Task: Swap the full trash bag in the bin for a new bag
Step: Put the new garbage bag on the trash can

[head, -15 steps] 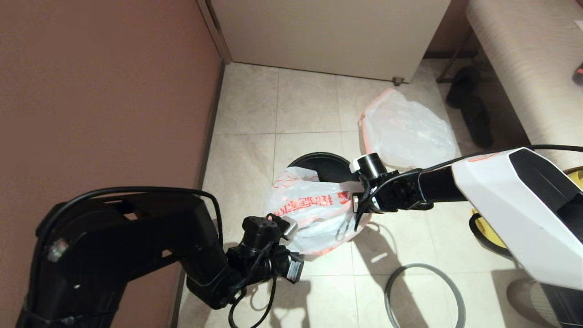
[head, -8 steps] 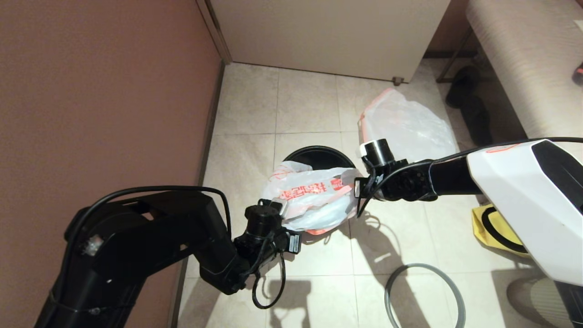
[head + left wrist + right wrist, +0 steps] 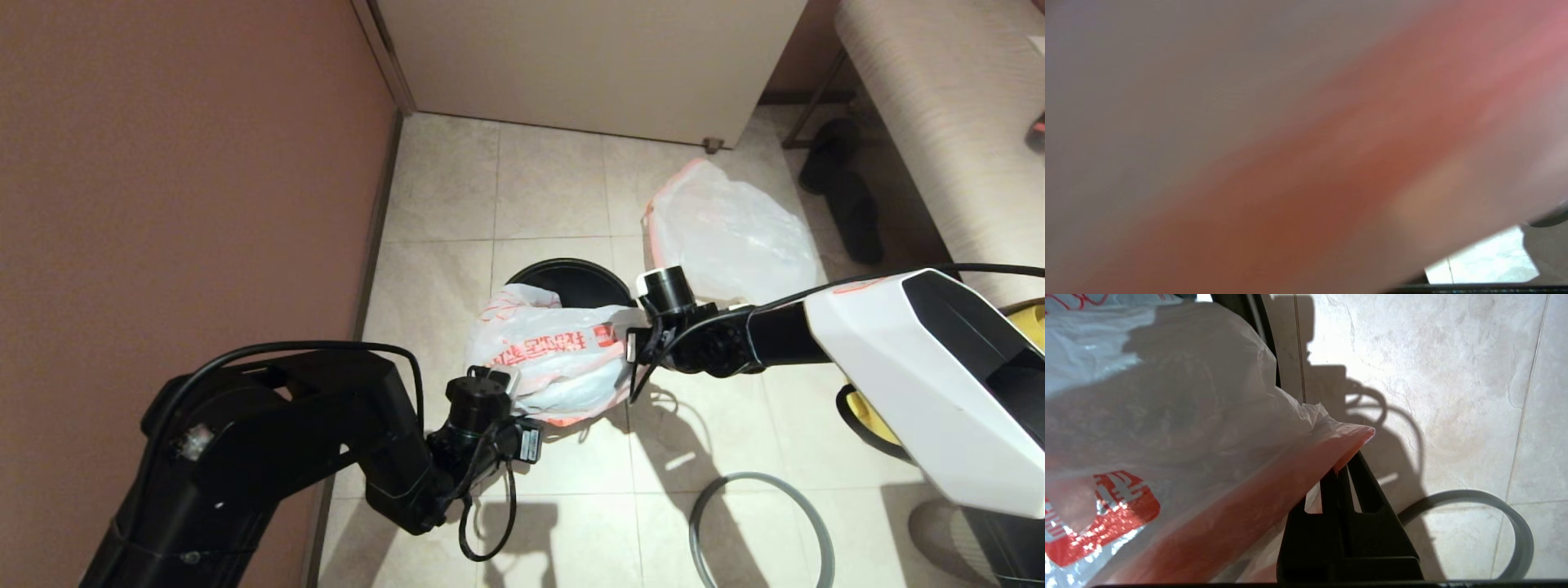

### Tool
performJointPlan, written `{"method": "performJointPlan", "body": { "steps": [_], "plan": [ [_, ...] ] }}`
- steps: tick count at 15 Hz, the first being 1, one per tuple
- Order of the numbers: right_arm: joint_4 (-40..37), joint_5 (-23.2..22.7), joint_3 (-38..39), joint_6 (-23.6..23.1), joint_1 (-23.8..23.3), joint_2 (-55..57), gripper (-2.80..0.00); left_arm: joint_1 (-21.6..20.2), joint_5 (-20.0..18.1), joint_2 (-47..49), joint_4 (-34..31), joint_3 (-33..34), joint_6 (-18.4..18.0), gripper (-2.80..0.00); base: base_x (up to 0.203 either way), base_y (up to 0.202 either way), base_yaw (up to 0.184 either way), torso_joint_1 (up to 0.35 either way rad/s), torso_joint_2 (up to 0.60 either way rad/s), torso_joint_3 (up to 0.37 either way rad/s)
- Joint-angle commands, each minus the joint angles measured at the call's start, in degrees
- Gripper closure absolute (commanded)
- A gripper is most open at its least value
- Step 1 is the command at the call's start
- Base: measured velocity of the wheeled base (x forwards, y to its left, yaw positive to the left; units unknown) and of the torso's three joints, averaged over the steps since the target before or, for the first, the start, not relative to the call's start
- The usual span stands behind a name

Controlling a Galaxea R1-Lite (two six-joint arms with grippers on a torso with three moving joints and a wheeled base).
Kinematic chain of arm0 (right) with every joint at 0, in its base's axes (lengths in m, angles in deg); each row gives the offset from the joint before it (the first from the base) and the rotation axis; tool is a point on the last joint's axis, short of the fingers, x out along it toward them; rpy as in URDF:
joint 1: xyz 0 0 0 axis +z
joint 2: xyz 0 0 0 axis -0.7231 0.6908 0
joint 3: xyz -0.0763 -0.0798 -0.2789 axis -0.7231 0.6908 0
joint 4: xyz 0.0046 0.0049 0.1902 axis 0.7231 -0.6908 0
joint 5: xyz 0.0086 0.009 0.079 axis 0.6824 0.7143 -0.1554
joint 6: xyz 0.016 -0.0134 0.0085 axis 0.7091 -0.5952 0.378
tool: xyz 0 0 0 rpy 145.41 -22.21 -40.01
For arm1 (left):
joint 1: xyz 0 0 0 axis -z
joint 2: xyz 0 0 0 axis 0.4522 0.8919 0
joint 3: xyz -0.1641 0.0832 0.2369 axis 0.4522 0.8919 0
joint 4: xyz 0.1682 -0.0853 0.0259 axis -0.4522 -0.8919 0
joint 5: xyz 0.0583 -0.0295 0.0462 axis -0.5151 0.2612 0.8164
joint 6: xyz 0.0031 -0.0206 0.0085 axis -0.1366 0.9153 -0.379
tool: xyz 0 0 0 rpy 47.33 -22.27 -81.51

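On the tiled floor [image 3: 441,204], counted left to right: one brown wall [image 3: 180,163], one left gripper [image 3: 508,380], one new bag [image 3: 555,363], one bin [image 3: 571,282], one right gripper [image 3: 630,347], one full trash bag [image 3: 727,237], one grey hoop [image 3: 759,531].

The left gripper sits at the near-left edge of the new bag, fingers clenched on its pink hem. Its wrist view is filled by blurred pink and white film, probably that hem pressed against the lens.

The new bag, red characters showing, hangs stretched between the two grippers, over the near half of the bin. The bin's far rim shows behind it.

The right gripper is clamped on the bag's right corner; in the right wrist view the pink hem [image 3: 1274,490] runs into the closed black fingers [image 3: 1331,506].

The full trash bag lies on the floor beyond and right of the bin, apart from it. The grey hoop lies loose on the floor, near right.

Against the earliest frame, the left gripper has advanced toward the bin and the bag now hangs shorter, covering less floor in front.
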Motion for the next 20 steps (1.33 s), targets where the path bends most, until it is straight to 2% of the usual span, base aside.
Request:
{"method": "performJointPlan", "body": {
  "steps": [1,6,7,11,14,16,20],
  "plan": [
    [0.49,0.11,-0.94,-0.04,-0.01,1.63,0.0,-0.06,0.02,-0.16,0.15,-0.12,0.1,0.0,0.0,0.0,0.0,0.0,0.0,0.0],
    [0.5,0.37,0.32,-0.13,0.28,-0.05,0.0,-0.06,0.3,-0.82,-1.0,-0.62,0.34,0.0,0.0,0.0,0.0,0.0,0.0,0.0],
    [0.45,0.37,0.76,-0.09,0.52,-0.72,-2.8,-0.06,0.22,-1.1,-1.05,-0.45,0.34,0.0,0.0,0.0,0.0,0.0,0.0,0.0],
    [-0.9,0.29,6.67,-0.34,2.66,-5.89,-2.8,1.33,-0.32,-3.77,-1.16,2.84,0.09,0.0,0.0,0.0,0.0,0.0,0.0,0.0],
    [-3.47,0.21,11.64,0.02,3.94,-10.91,-2.8,2.25,-2.77,-8.27,-1.42,6.37,-0.28,0.0,0.0,0.0,0.0,0.0,0.0,0.0],
    [-4.43,0.27,13.74,0.01,4.03,-11.77,-2.8,3.28,-3.81,-10.69,-4.63,7.65,-0.46,0.0,0.0,0.0,0.0,0.0,0.0,0.0],
    [-4.69,0.37,15.43,-0.04,3.28,-11.23,-2.8,1.98,-3.99,-8.1,-4.95,8.6,-4.78,0.0,0.0,0.0,0.0,0.0,0.0,0.0]
  ]
}}
